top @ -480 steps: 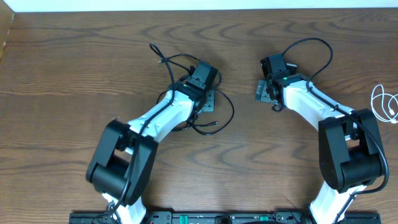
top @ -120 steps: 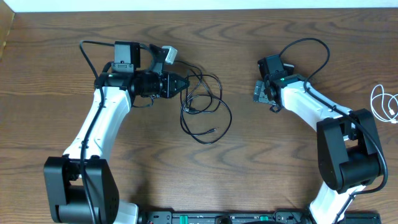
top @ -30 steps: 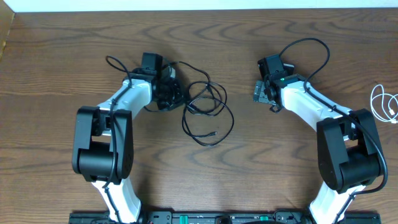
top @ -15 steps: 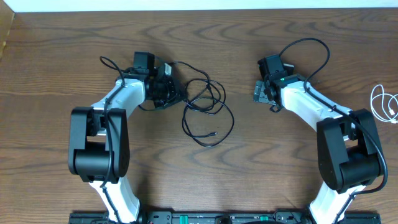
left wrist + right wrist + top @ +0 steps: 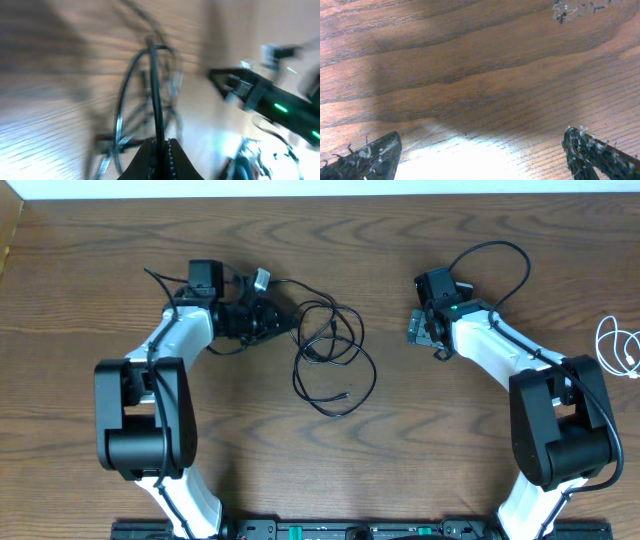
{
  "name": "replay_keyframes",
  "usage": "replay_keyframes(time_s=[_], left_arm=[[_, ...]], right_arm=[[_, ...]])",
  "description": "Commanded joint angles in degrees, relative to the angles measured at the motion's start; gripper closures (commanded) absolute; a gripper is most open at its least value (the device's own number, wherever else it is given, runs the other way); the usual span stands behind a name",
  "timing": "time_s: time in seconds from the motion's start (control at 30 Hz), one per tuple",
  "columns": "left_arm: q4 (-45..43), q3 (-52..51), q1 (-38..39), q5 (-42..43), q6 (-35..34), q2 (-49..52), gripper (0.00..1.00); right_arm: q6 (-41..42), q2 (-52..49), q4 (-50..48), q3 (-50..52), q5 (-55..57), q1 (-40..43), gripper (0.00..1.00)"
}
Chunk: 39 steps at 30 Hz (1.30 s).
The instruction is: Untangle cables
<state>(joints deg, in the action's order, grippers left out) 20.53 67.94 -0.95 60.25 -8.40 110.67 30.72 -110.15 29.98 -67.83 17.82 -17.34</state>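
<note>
Overhead, we see our left gripper (image 5: 285,320) pinched shut on the black cable (image 5: 320,352), its loops mid-table (image 5: 450,450), right gripper (image 5: 424,330) nearby to the right, fingers spread wide over the wood, white cable (image 5: 622,348) coiled at the right edge

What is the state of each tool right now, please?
Left tool: closed on the black cable.
Right tool: open, holding nothing.
</note>
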Motion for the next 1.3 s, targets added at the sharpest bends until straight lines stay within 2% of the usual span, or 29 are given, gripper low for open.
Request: replay_keyframes(time_s=[0.0, 0.13, 0.3, 0.4, 0.57, 0.67, 0.9, 1.0, 1.13, 1.27], left_arm=[[-0.11, -0.11, -1.6, 11.76, 7.37, -1.81, 0.92], [0.2, -0.11, -4.5, 11.87, 7.3, -1.81, 0.92], [0.24, -0.13, -8.22, 23.87, 7.3, -1.77, 0.92], [1.66, -0.13, -9.03, 26.34, 7.19, -1.77, 0.92], [0.7, -0.11, -9.09, 29.83, 0.76, -1.79, 0.92], [-1.49, -0.11, -9.11, 29.79, -7.93, -1.79, 0.92], [-10.38, -0.11, -9.11, 29.46, -38.47, -1.79, 0.92], [-10.99, -0.11, -9.09, 28.55, -50.62, -1.79, 0.92], [-11.02, -0.11, -9.11, 28.74, -62.58, -1.79, 0.92], [-11.04, -0.11, -9.11, 28.87, -68.5, -1.79, 0.92]], right_arm=[[-0.59, -0.48, 0.02, -0.7, 1.09, -0.55, 0.01], [-0.59, -0.48, 0.02, -0.7, 1.09, -0.55, 0.01], [-0.59, -0.46, 0.02, -0.7, 1.09, -0.55, 0.01], [-0.59, -0.46, 0.02, -0.7, 1.09, -0.55, 0.01], [-0.59, -0.48, 0.02, -0.7, 1.09, -0.57, 0.01], [-0.59, -0.48, 0.02, -0.7, 1.09, -0.76, 0.01], [-0.59, -0.46, 0.02, -0.7, 1.09, -0.7, 0.01], [-0.59, -0.46, 0.02, -0.7, 1.09, -0.76, 0.01], [-0.59, -0.46, 0.02, -0.7, 1.09, -0.74, 0.01], [-0.59, -0.46, 0.02, -0.7, 1.09, -0.74, 0.01]])
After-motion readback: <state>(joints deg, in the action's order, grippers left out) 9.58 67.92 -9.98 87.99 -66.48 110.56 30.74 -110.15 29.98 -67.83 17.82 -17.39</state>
